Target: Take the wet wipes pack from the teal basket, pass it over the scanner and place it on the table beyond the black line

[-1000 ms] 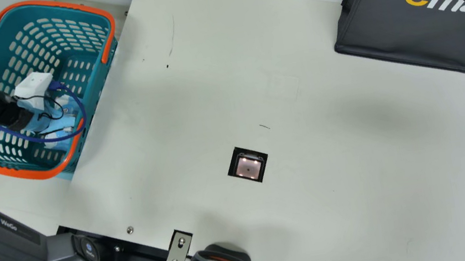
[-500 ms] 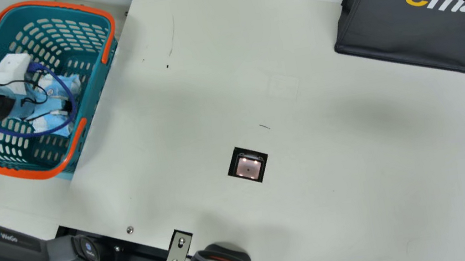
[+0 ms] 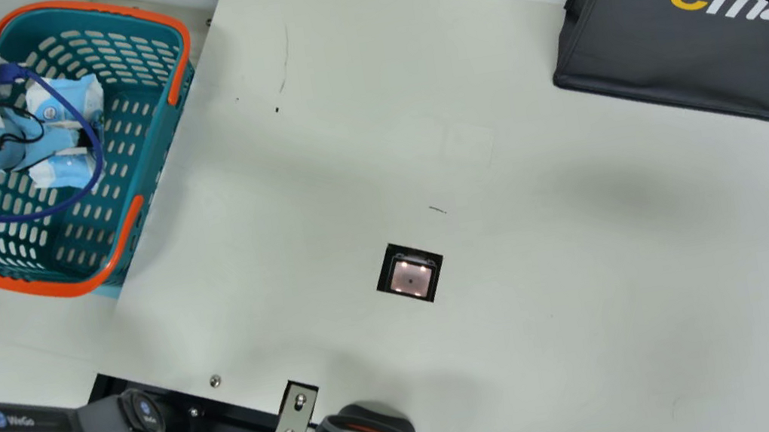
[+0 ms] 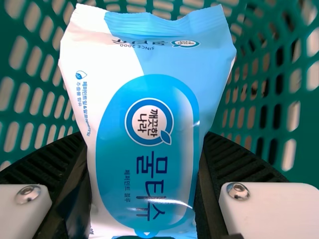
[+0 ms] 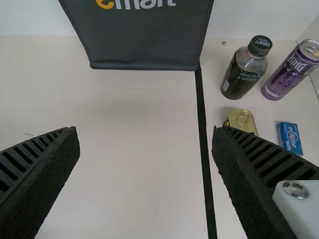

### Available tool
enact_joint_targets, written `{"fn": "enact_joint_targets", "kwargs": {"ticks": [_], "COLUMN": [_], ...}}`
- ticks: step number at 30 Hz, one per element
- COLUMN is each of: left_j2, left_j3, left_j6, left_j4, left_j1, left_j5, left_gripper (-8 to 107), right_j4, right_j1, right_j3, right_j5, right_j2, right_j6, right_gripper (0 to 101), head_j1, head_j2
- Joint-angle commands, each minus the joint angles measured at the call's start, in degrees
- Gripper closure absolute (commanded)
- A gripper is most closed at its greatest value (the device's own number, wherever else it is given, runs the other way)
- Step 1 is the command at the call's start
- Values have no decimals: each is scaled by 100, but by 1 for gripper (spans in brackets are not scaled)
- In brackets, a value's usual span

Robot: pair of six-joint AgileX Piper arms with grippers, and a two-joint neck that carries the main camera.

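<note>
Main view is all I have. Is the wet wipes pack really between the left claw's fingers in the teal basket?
Observer: Yes. In the left wrist view, the left claw has a ribbed finger against each side of the wet wipes pack.
Operator: And the right claw, open or shut?
Observer: Open, with its fingers wide apart and nothing between them.
Operator: Past the black line, anything besides the dark bottle and the tin?
Observer: Yes, a purple can and a small blue box.
</note>
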Motion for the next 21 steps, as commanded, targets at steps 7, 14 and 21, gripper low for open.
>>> {"fn": "enact_joint_targets", "kwargs": {"ticks": [7,14,21], "left_j2": [-424,-783,-1130], "left_j3": [-88,-232,-380], "left_j6": [-431,-941,-1473], "left_j4": [-17,96,354], "left_j1": [-66,-179,-409], "left_j5": [124,344,643], "left_gripper": [107,107,107], "right_j4": [0,0,0], "right_j1": [0,0,0], "right_j3": [0,0,0], "right_j5": [0,0,0], "right_j2": [0,0,0], "right_j6": [0,0,0], "right_gripper": [6,6,6], "head_j1": [-166,-166,-166], "head_j2": [23,23,23]}}
